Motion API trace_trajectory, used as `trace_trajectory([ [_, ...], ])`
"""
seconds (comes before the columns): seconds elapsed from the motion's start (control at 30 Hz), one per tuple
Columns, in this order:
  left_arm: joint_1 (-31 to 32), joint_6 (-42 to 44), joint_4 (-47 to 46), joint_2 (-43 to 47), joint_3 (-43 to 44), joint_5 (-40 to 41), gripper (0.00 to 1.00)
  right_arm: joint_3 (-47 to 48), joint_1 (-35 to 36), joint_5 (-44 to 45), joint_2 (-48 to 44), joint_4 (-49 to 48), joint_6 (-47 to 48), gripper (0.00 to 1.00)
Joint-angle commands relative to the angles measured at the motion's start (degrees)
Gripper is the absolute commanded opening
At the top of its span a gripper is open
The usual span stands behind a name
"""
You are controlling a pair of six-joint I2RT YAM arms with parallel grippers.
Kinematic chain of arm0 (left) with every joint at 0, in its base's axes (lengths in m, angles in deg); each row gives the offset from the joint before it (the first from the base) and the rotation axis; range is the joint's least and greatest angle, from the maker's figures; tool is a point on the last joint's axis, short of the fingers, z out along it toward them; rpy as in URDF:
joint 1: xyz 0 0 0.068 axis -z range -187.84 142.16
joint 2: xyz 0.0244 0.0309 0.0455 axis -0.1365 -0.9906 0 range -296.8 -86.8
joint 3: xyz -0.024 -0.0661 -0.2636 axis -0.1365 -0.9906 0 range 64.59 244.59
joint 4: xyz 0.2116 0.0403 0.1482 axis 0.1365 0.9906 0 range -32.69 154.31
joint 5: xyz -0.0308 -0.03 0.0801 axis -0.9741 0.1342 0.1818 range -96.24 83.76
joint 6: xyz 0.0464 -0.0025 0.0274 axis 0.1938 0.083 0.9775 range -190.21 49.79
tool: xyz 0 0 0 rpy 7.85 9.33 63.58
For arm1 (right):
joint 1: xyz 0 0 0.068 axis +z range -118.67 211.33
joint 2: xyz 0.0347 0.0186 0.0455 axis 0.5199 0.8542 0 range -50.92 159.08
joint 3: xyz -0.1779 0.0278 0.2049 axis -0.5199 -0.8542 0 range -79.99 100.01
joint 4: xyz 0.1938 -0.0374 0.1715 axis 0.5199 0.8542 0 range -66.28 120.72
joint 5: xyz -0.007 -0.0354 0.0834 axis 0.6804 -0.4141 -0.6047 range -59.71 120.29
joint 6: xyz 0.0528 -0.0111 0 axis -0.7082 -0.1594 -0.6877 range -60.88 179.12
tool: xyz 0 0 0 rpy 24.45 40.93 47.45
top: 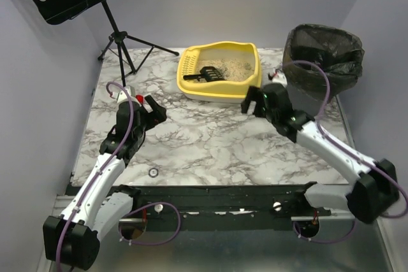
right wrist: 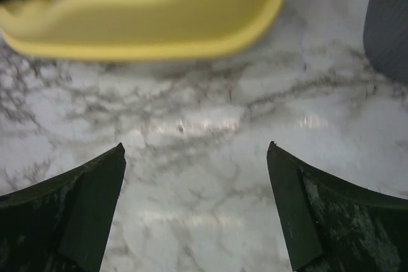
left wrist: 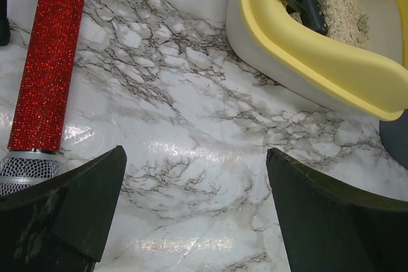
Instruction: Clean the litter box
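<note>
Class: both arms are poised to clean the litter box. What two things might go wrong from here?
The open right gripper sits close to a near corner of the litter box; reaching forward might shove or tip it. The red glitter microphone lies beside the open left gripper; a sideways sweep may knock it.

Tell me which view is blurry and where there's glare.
Right wrist view: blurred, the litter box rim smeared, a pale glare band on the table. Left wrist view: sharp, with glare streaks on the table too. Top external view: evenly lit, in focus.
</note>
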Motion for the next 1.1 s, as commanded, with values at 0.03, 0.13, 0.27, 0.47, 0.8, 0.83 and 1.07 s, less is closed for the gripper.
trace_trajectory([
  [0.03, 0.0, 0.3, -0.4, 0.8, 0.5, 1.3, 0.99, 25.3, -0.1, 19.0, 19.7, 10.0, -1.4, 1.00],
  [0.13, 0.1, 0.7, -0.2, 0.6, 0.5, 2.3, 0.99, 42.3, -0.3, 26.1, 33.0, 15.8, 0.9, 1.00],
  [0.27, 0.1, 1.1, -0.2, 0.5, 0.5, 2.2, 0.99, 59.5, -1.7, 29.8, 46.3, 20.3, 4.4, 1.00],
  [0.47, 0.1, 1.9, -1.1, 1.2, -0.5, 1.5, 0.99, 76.6, -5.3, 29.3, 59.9, 24.5, 11.1, 1.00],
  [0.8, 0.1, 1.8, -2.7, -2.4, -0.4, -2.1, 0.99, 78.0, -10.5, 14.6, 66.6, 23.4, 19.0, 0.98],
  [0.83, 0.1, 1.8, -2.8, -2.6, -0.3, -2.3, 0.99, 77.9, -10.5, 13.3, 66.8, 23.6, 18.9, 0.97],
  [1.07, 0.0, 1.4, -2.6, -1.4, -0.9, -1.9, 0.99, 77.6, -10.5, 6.9, 66.5, 22.4, 22.6, 0.51],
])
